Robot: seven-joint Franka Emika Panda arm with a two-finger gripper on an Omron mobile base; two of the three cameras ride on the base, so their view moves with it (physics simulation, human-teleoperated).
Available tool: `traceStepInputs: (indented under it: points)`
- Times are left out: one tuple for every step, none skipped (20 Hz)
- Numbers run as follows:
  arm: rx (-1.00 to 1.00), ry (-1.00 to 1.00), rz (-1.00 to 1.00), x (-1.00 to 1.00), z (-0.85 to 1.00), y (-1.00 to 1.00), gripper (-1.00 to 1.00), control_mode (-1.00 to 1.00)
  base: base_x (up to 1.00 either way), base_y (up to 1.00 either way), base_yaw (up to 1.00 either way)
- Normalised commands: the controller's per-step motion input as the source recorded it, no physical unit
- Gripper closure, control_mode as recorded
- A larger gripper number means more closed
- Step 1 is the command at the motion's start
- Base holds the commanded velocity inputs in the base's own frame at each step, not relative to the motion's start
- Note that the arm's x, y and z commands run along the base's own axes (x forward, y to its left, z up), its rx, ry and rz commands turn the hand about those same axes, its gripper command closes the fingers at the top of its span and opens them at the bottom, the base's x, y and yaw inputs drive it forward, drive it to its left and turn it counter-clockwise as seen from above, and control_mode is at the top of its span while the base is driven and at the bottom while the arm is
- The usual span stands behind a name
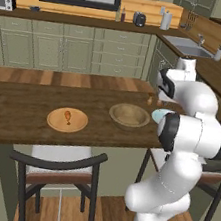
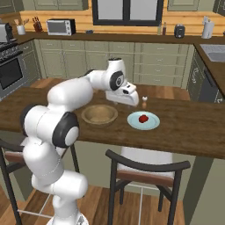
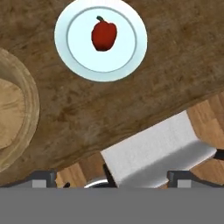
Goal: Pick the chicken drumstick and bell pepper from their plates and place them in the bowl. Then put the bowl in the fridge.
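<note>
Judging from how things lie, none of the task is done: the bowl sits empty on the dark wooden counter, the chicken drumstick rests on its tan wooden plate, and the bell pepper lies on its pale teal plate, so 2 picks, 2 drops and the trip to the fridge all remain. Nearest the base stand 2 dark-framed chairs with pale seats, 1 of them just below the pepper's plate. The gripper hangs above the counter between bowl and teal plate, and in the hand view its 2 dark tips sit at opposite sides of the bottom edge, spread wide with nothing between them. The left base view gives the drumstick, which the right one lacks; there the arm hides most of the teal plate. The hand view looks straight down on the pepper and the bowl's rim. A small shaker stands just beyond the plate, and sage-green cabinets line the far wall.
</note>
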Motion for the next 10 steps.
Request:
traceStepInputs:
  points:
    - [-0.13,-0.02,-0.09,0.7,-0.48,-0.6,-1.0,-1.0,0.0,0.0,0.0]
    - [-0.1,0.0,-0.1,0.78,-0.35,-0.49,-1.0,-1.0,0.0,0.0,0.0]
    - [-0.13,-0.02,-0.09,0.64,-0.27,-0.53,-1.0,-1.0,0.0,0.0,0.0]
    - [-0.14,-0.04,-0.09,0.57,-0.33,-0.51,-1.0,-1.0,0.0,0.0,0.0]
    - [-0.2,-0.18,-0.06,0.43,-0.45,-0.39,-1.0,-1.0,0.0,0.0,0.0]
    - [-0.22,-0.27,-0.04,0.24,-0.58,-0.31,-1.0,-1.0,0.0,0.0,0.0]
    - [-0.22,-0.42,-0.01,0.06,-0.59,-0.21,-1.0,-1.0,0.0,0.0,0.0]
    - [-0.21,-0.42,-0.01,0.11,-0.49,-0.19,-1.0,-1.0,0.0,0.0,0.0]
    - [-0.16,-0.37,-0.03,0.16,-0.32,-0.16,-1.0,-1.0,0.0,0.0,0.0]
    - [-0.12,-0.3,-0.07,0.26,-0.26,-0.06,-1.0,-1.0,0.0,0.0,0.0]
